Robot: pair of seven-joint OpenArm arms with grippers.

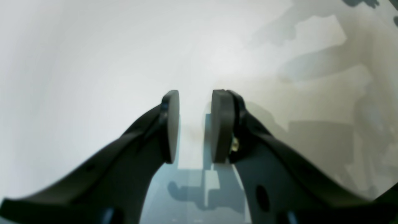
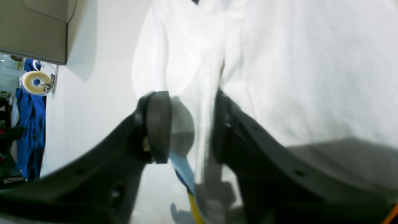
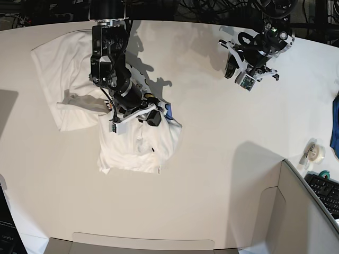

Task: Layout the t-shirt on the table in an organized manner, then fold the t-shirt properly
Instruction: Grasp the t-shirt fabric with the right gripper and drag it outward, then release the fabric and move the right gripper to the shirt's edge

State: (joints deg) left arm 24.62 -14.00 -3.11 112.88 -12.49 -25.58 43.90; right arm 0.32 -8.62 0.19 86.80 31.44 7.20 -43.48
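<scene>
Right now my right gripper (image 2: 191, 127) straddles raised fold of t-shirt (image 3: 132, 143), jaws either side, still gapped, no firm pinch that I can confirm. Shirt lies crumpled on table (image 3: 222, 174), far-left side. Left gripper (image 1: 195, 124) hovers spread, empty, well apart. Risks I see: catching only top layer, or dragging bunched cloth further askew.
</scene>
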